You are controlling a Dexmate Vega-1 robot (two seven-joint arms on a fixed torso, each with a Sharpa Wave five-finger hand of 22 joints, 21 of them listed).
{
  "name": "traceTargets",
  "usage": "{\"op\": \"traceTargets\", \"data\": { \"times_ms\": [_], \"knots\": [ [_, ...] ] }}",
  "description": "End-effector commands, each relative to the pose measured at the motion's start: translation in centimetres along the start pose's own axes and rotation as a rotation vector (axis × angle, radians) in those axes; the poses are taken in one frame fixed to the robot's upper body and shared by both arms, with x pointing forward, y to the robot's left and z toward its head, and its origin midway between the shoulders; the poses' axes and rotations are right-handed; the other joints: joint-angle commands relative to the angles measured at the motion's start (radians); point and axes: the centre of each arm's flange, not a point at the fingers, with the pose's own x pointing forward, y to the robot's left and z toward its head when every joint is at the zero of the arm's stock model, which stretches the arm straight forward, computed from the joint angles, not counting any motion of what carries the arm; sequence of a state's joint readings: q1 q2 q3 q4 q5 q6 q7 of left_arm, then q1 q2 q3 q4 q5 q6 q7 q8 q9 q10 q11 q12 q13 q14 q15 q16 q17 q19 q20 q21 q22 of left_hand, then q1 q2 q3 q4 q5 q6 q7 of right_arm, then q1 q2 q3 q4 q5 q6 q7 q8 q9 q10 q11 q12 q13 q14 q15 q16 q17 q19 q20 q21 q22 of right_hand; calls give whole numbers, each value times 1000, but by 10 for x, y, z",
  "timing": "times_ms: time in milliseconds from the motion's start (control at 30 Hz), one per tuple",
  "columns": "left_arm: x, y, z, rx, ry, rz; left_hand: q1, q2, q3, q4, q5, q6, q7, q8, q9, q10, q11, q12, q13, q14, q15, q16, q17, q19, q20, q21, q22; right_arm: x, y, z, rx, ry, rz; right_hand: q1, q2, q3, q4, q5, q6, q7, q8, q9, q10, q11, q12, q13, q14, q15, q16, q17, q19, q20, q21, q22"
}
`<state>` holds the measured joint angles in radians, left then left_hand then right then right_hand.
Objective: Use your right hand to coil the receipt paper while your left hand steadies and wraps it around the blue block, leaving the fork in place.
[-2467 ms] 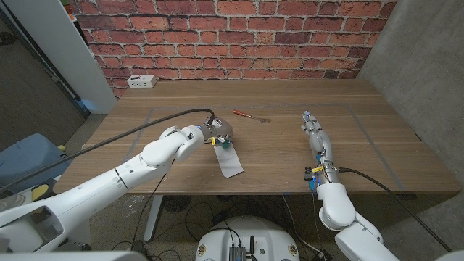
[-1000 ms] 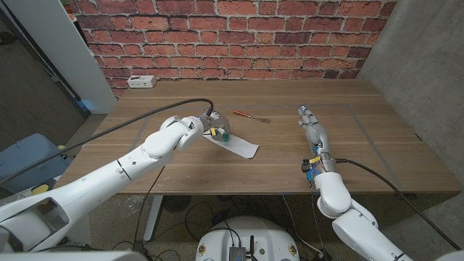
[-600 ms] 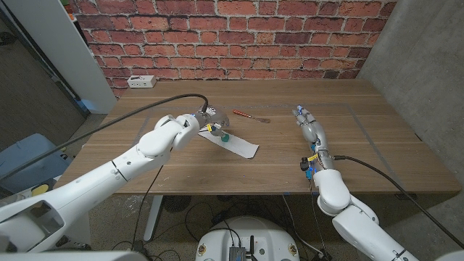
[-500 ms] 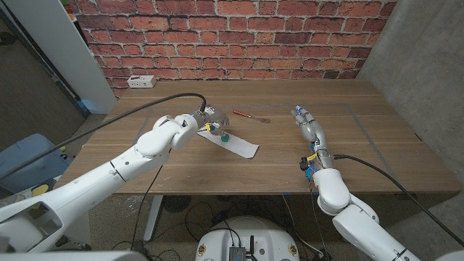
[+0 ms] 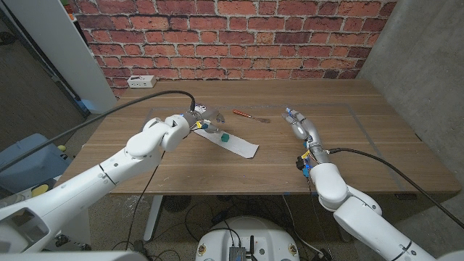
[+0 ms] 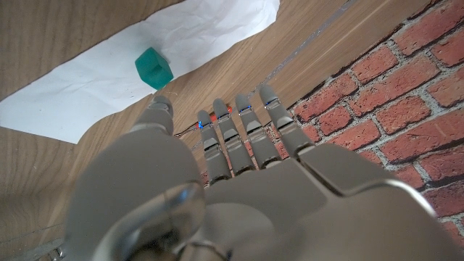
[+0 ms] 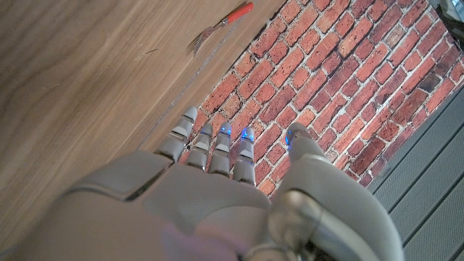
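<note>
Head view: counted one paper strip (image 5: 230, 142), lying flat mid-table, with one small teal-blue block (image 5: 225, 136) sitting on its left half. Counted one red-handled fork (image 5: 250, 116) just beyond, apart from both. Counted one white power strip (image 5: 141, 82) at the far left edge. Read no lettering anywhere. Found left hand (image 5: 200, 119) just left of the paper's end, fingers partly curled, gripping nothing. Found right hand (image 5: 297, 122) right of the fork, fingers straight, likewise holding nothing.
</note>
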<state>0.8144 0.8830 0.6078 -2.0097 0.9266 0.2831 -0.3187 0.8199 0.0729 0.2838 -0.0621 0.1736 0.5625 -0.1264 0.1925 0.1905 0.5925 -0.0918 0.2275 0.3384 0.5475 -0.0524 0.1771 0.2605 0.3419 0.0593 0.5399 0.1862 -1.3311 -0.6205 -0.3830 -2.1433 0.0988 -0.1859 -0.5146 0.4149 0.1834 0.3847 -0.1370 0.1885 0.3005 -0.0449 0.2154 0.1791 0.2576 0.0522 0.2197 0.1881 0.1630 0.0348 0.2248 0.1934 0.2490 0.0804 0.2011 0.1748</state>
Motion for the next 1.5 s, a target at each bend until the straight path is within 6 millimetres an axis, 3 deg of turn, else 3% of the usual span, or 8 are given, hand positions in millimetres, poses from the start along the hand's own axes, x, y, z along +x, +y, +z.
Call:
{"op": "traceTargets", "data": {
  "times_ms": [33,600,1033,1500],
  "knots": [
    [-10,-9,-19,-65,46,-7,-7,-5,3,-8,3,7,2,4,3,-8,-3,-8,-1,-17,-80,-3,-4,-10,2,-6,0,-2,13,15,-141,42,66,16,4,16,0,-3,21,-2,6,5,24,1,9,5,31,-12,15,6,16,-1,10,2],
    [-18,-19,-32,-38,112,-40,-9,-33,-1,-30,6,6,-7,3,3,-42,-13,-21,-12,-80,-72,-3,-30,-47,6,-29,-1,-1,35,26,-263,75,160,38,4,31,6,-5,67,0,10,5,58,-8,12,5,66,-22,29,11,36,0,14,2],
    [-21,-27,-39,26,174,-58,29,-54,7,-68,12,8,-19,3,3,-59,-33,-24,-21,-108,-80,0,-50,-62,3,-43,-1,1,51,33,-318,83,200,52,3,40,11,-7,106,8,13,5,96,-7,18,5,102,-35,44,15,56,1,18,2],
    [-21,-33,-41,111,225,-51,79,-63,12,-98,18,16,-41,6,3,-72,-60,-25,-30,-136,-93,6,-62,-72,-4,-56,-2,3,65,32,-336,86,235,71,2,51,20,-9,187,17,22,5,169,0,29,6,179,-62,79,27,107,-2,30,4]
  ]
}}
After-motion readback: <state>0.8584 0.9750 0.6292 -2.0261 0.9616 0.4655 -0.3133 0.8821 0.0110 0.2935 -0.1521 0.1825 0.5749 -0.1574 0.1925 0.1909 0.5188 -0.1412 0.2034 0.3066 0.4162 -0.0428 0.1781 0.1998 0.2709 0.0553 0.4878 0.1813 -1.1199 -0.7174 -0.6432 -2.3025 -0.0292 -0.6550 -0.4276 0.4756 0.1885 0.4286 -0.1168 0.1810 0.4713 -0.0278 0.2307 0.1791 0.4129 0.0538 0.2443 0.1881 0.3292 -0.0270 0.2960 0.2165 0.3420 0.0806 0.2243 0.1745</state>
